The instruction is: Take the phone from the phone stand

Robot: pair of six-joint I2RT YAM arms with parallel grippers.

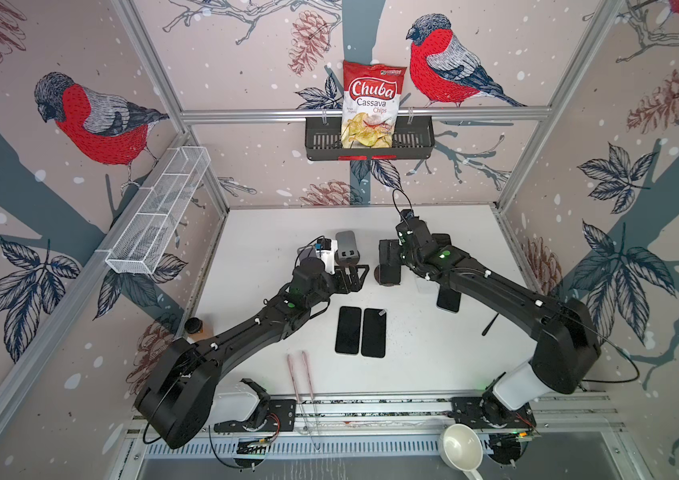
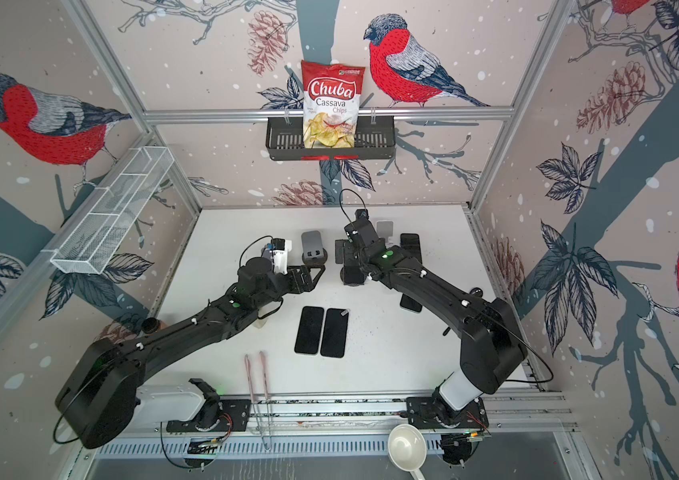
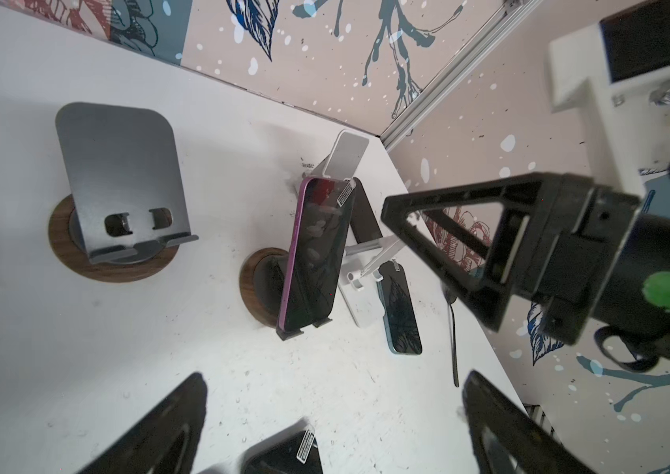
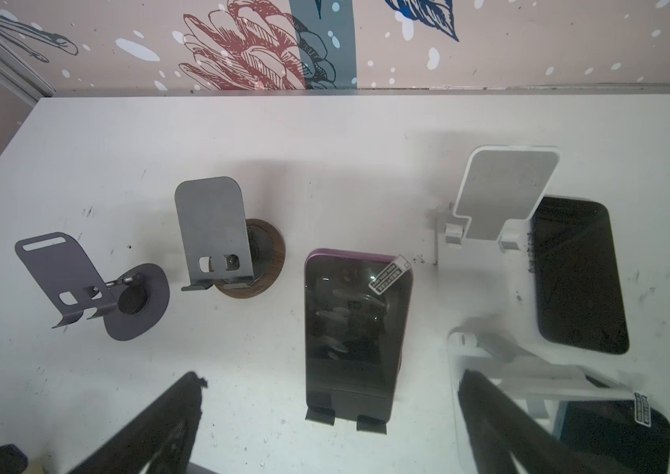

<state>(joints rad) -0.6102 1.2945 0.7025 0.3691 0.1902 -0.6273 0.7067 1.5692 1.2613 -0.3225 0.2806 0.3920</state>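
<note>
- White tabletop inside a booth papered with bullfinches and pinecones; a Chuba cassava chips bag stands in a black basket on the back wall.
- Purple-rimmed phone rests on a phone stand with a round wooden base. It sits mid-table toward the back, beside the right arm's wrist in both top views.
- Its long axis runs up the stand's back plate and leans backward. The bottom edge is caught in the two front lips, the top edge is raised toward the back wall, and the screen faces up and toward the arms' bases.
- Its screen is dark and smeared with fingerprints, with a small white printed label at one top corner; the purple shows along the top edge and one side.
- Right gripper hovers close to the phone with its fingers spread wide. The phone shows in the gap between them, and neither finger touches it.
- Left gripper hangs near an empty grey stand, its fingers likewise wide apart.
- White stand has a black phone lying flat just beside it.
- Nearer the front, one dark phone lies flat just beside another dark phone, long sides parallel.
</note>
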